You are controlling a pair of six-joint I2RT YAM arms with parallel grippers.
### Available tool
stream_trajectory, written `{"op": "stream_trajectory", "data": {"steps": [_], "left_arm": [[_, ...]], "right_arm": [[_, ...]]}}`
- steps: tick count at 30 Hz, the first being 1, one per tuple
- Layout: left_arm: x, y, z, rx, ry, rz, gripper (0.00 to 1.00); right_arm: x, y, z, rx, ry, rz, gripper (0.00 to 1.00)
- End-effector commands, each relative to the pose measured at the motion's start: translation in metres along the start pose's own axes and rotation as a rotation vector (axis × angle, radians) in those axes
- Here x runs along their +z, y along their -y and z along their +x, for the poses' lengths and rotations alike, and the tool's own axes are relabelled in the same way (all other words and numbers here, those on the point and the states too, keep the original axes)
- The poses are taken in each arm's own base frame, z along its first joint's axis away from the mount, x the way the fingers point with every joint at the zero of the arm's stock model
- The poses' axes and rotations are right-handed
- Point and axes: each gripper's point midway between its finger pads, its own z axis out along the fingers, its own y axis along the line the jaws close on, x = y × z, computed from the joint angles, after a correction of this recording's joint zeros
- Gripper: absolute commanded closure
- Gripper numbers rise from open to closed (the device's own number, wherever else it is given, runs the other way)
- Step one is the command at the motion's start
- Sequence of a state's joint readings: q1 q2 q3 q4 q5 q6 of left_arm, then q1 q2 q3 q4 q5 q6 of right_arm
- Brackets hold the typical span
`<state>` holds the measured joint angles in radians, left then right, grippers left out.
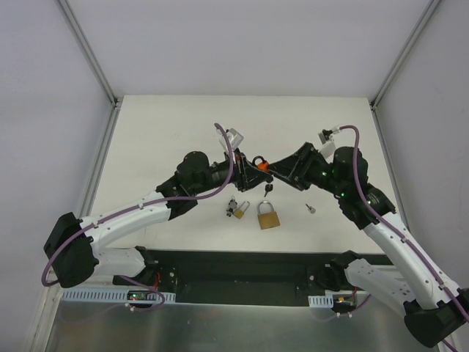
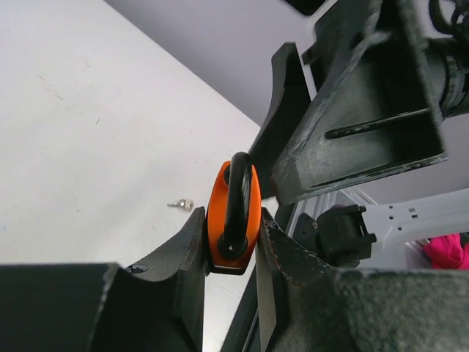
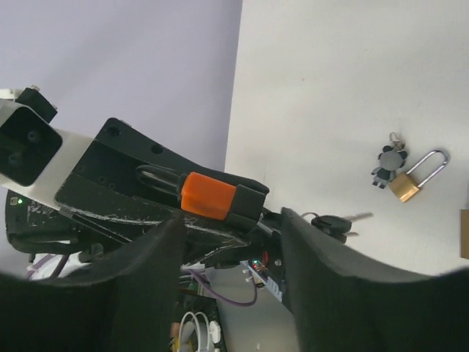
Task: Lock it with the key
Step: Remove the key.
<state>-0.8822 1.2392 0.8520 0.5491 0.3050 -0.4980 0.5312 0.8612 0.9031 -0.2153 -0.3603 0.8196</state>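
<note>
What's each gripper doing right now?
Left gripper: jaws closed on the orange padlock.
Right gripper: jaws apart at the padlock; they do not grip it.

In the top view, a large padlock (image 1: 268, 218) lies on the table (image 1: 183, 125) at lower centre. A small padlock (image 1: 237, 210) lies just left of it, a key (image 1: 267, 190) hangs just above it in the frame, and a small metal piece (image 1: 311, 208) lies to its right. Above the key in the frame, a third padlock (image 1: 258, 164) sits between the left gripper (image 1: 251, 163) and the right gripper (image 1: 273, 172).
</note>
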Motion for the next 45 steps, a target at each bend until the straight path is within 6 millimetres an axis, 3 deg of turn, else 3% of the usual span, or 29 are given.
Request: {"op": "stream_trajectory", "data": {"steps": [1, 3, 5, 9, 10, 15, 25, 31, 34, 35, 38, 40, 42, 43, 44, 45], "left_arm": [[-0.013, 0.017, -0.027, 0.009, 0.028, 0.022, 1.0], [-0.018, 0.02, -0.02, 0.018, -0.042, 0.028, 1.0], [-0.023, 0.023, -0.013, 0.019, -0.122, 0.03, 1.0], [-0.036, 0.037, -0.004, 0.045, -0.218, 0.108, 1.0], [-0.04, 0.046, -0.002, 0.043, -0.242, 0.163, 1.0], [-0.053, 0.07, 0.001, 0.033, -0.294, 0.302, 1.0], [-0.057, 0.085, -0.003, 0.023, -0.314, 0.377, 1.0], [-0.055, 0.089, -0.008, 0.021, -0.302, 0.392, 1.0], [-0.054, 0.09, -0.009, 0.019, -0.301, 0.399, 1.0], [-0.054, 0.09, -0.009, 0.017, -0.305, 0.403, 1.0], [-0.053, 0.09, -0.008, 0.014, -0.307, 0.405, 1.0], [-0.053, 0.089, -0.008, 0.015, -0.304, 0.398, 0.98], [-0.051, 0.085, -0.009, 0.011, -0.292, 0.369, 0.78], [-0.051, 0.082, -0.01, 0.009, -0.285, 0.354, 0.63], [-0.049, 0.075, -0.012, 0.0, -0.263, 0.306, 0.34], [-0.049, 0.072, -0.013, -0.005, -0.251, 0.284, 0.25]], "right_arm": [[-0.013, -0.01, -0.018, -0.181, 0.073, 0.004, 0.35], [-0.018, -0.021, -0.026, -0.293, 0.087, -0.018, 0.23], [-0.019, -0.028, -0.024, -0.39, 0.05, -0.049, 0.17], [-0.013, -0.053, -0.012, -0.523, -0.11, -0.174, 0.18], [-0.015, -0.059, 0.001, -0.536, -0.191, -0.239, 0.19], [-0.013, -0.071, 0.018, -0.569, -0.316, -0.379, 0.39], [-0.023, -0.075, 0.045, -0.62, -0.409, -0.487, 0.52], [-0.017, -0.064, 0.057, -0.618, -0.437, -0.463, 0.58], [-0.014, -0.065, 0.057, -0.627, -0.423, -0.452, 0.72], [-0.014, -0.066, 0.056, -0.63, -0.417, -0.447, 0.82], [-0.011, -0.066, 0.049, -0.638, -0.378, -0.414, 0.98], [-0.008, -0.067, 0.04, -0.647, -0.324, -0.378, 0.99], [-0.01, -0.069, 0.033, -0.655, -0.282, -0.354, 0.99], [-0.008, -0.07, 0.026, -0.66, -0.241, -0.328, 0.99], [-0.011, -0.075, 0.02, -0.666, -0.209, -0.324, 1.0], [-0.01, -0.075, 0.012, -0.665, -0.168, -0.297, 1.0]]}}
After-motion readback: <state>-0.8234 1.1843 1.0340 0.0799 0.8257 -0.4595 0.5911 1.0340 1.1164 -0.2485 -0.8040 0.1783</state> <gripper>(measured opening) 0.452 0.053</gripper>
